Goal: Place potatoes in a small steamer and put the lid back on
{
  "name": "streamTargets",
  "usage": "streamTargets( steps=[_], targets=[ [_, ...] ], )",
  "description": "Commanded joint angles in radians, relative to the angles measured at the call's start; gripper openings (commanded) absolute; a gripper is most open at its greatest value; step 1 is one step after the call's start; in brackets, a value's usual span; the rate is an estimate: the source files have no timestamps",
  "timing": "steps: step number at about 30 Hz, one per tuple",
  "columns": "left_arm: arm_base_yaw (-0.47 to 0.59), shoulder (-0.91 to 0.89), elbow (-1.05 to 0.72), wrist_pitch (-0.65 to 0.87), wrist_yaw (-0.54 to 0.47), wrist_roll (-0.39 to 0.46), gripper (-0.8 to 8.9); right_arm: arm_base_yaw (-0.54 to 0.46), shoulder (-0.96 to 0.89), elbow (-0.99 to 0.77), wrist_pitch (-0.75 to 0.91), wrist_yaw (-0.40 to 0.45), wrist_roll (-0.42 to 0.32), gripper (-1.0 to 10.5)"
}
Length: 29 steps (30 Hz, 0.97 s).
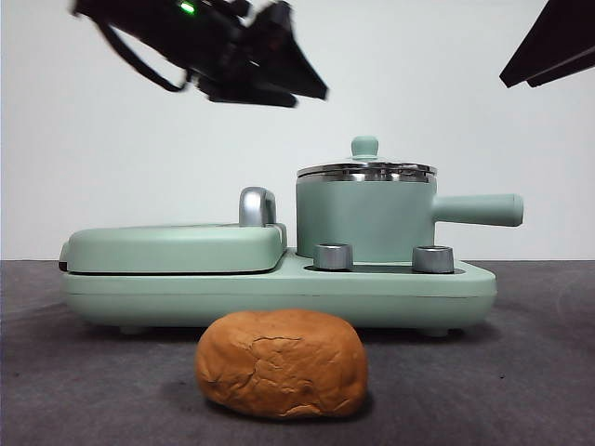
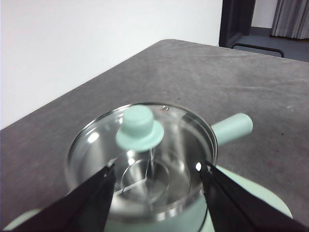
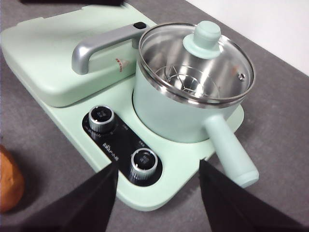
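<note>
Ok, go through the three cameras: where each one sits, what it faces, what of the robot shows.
Front view: low at table height, looking level across the potato to the small steamer with the lid on; a dark arm upper left, a black tip at the top right corner.
Left wrist view: above the lid, its jaws spread on either side.
Right wrist view: high and off to one side, looking down at the steamer and cooker base, jaws open.
All three share steamer and lid.

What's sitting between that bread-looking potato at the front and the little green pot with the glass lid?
In the front view, the appliance's mint-green base with two steel dials lies between the potato and the small steamer. A strip of bare grey table separates potato from base.
</note>
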Motion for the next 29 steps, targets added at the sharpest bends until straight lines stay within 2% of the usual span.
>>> streamTargets(
  steps=[1,14,29],
  targets=[
    [-0.018,0.077,0.087,0.009,-0.002,-0.005,2.8,0.004,0.007,0.019,0.019,0.004,0.011,2.7],
    [-0.035,0.307,0.33,-0.003,-0.022,-0.006,2.8,0.004,0.007,0.019,0.024,0.023,0.011,2.7],
    [-0.036,0.384,0.344,0.056,-0.021,-0.029,2.79,0.004,0.007,0.019,0.024,0.023,0.011,2.7]
  ],
)
